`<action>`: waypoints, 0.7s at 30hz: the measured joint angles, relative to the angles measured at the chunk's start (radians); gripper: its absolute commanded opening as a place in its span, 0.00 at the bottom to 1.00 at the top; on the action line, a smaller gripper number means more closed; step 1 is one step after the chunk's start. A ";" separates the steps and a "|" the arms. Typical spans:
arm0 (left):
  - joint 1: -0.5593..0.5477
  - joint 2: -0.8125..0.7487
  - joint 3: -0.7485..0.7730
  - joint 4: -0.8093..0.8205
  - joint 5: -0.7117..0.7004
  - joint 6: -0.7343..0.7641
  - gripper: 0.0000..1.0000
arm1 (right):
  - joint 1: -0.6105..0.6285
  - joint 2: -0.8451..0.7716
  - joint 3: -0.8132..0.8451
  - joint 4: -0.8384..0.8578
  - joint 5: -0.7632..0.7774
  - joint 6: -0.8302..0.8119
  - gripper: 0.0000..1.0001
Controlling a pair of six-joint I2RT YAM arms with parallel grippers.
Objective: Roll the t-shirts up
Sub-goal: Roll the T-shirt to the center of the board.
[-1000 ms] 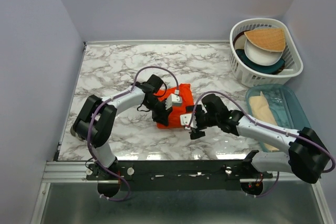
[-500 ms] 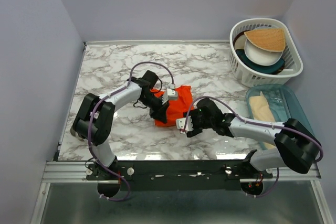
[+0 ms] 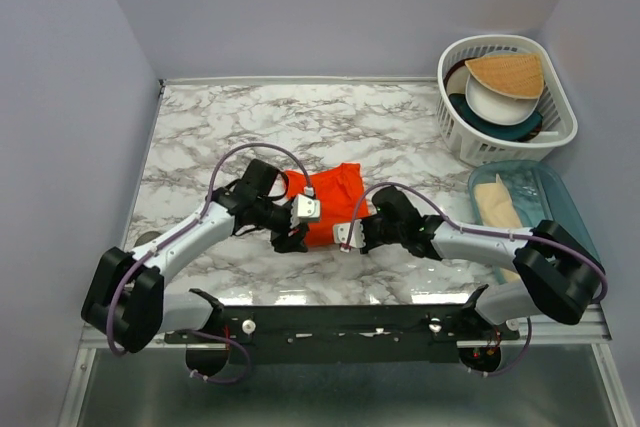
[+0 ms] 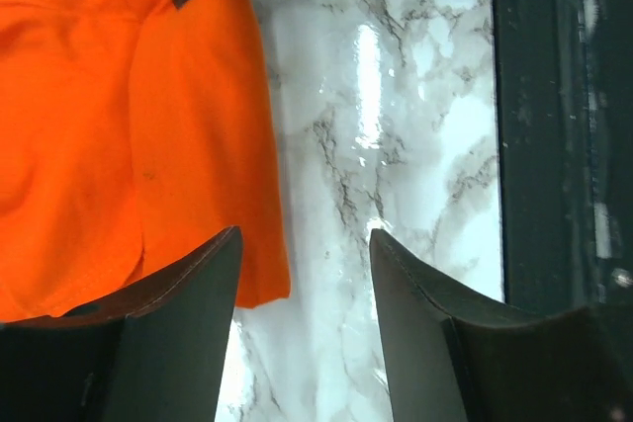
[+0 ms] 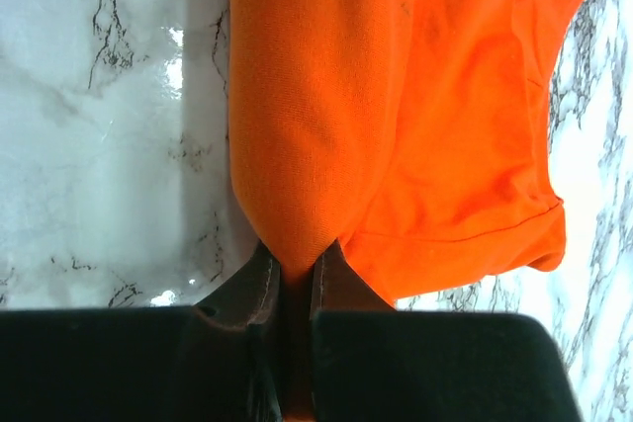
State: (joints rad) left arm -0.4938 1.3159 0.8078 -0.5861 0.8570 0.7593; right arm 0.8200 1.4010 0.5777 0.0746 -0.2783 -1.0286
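Observation:
The orange-red t-shirt (image 3: 332, 197) lies bunched and partly folded on the marble table (image 3: 220, 127), near the middle. My right gripper (image 3: 351, 234) is at its near right edge. In the right wrist view that gripper (image 5: 295, 262) is shut on a pinched fold of the t-shirt (image 5: 396, 96). My left gripper (image 3: 293, 235) sits at the shirt's near left corner. In the left wrist view the left gripper (image 4: 305, 239) stands open over bare marble, with the t-shirt (image 4: 119, 126) edge just beside its left finger (image 4: 178, 323) and nothing between the jaws.
A white basket (image 3: 455, 132) with dishes stands at the back right. A teal tray (image 3: 560, 197) holding a beige cloth lies at the right edge. The dark rail (image 3: 330, 322) runs along the table's near edge, close behind both grippers.
The left gripper has let go of the shirt, opened and lifted a little. The right gripper has moved in and shut on the shirt's near fold.

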 measured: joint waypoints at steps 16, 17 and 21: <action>-0.129 -0.082 -0.174 0.392 -0.338 -0.206 0.98 | 0.000 -0.031 0.004 -0.034 -0.008 0.034 0.08; -0.130 -0.082 -0.174 0.395 -0.344 -0.220 0.98 | 0.000 -0.035 0.003 -0.035 -0.008 0.034 0.08; -0.130 -0.080 -0.174 0.392 -0.349 -0.240 0.98 | 0.000 -0.042 0.000 -0.039 -0.008 0.035 0.09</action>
State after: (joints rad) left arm -0.6239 1.2358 0.6338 -0.1944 0.5076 0.5194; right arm 0.8200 1.3590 0.5781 0.0353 -0.2863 -0.9932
